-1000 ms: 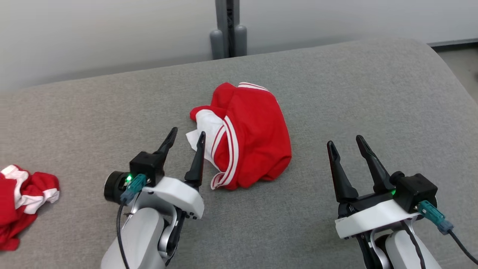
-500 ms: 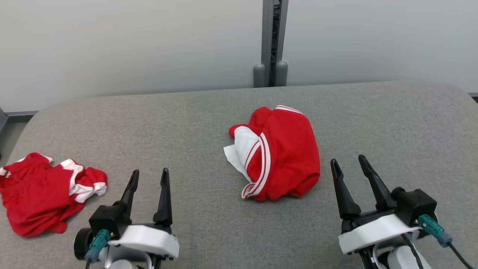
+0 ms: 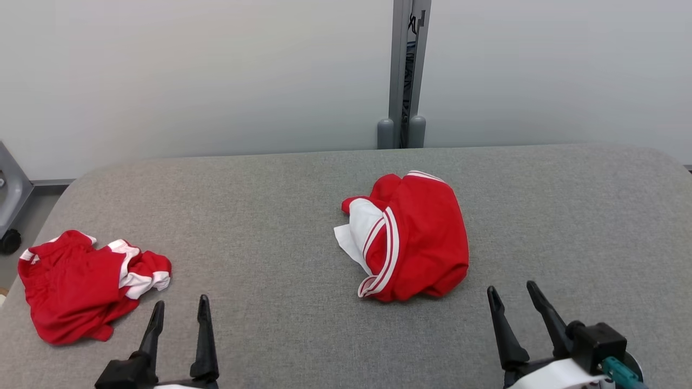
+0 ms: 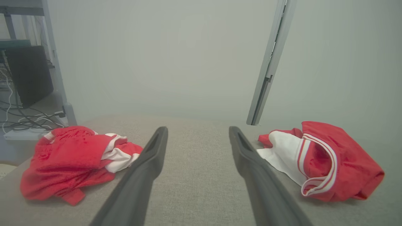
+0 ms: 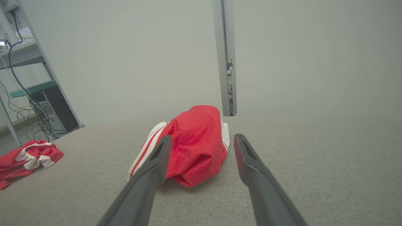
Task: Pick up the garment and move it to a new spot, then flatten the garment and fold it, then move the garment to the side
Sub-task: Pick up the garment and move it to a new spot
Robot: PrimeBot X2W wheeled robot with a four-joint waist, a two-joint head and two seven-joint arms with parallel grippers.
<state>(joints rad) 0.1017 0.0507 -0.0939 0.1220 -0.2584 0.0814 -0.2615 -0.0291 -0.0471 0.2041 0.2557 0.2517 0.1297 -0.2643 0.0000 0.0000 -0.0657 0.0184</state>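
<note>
Well apart on grey surface [image 3: 281, 189]: folded garment [image 3: 416, 237], crumpled garment [image 3: 81, 286].

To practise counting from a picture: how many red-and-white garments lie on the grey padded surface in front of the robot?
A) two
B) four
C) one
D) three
A: the bundled garment lies near the middle, and the crumpled garment lies apart from it, far to its left.

pale wall [image 3: 216, 70] behind grey upholstered surface [image 3: 270, 205], metal post [image 3: 408, 70].
</note>
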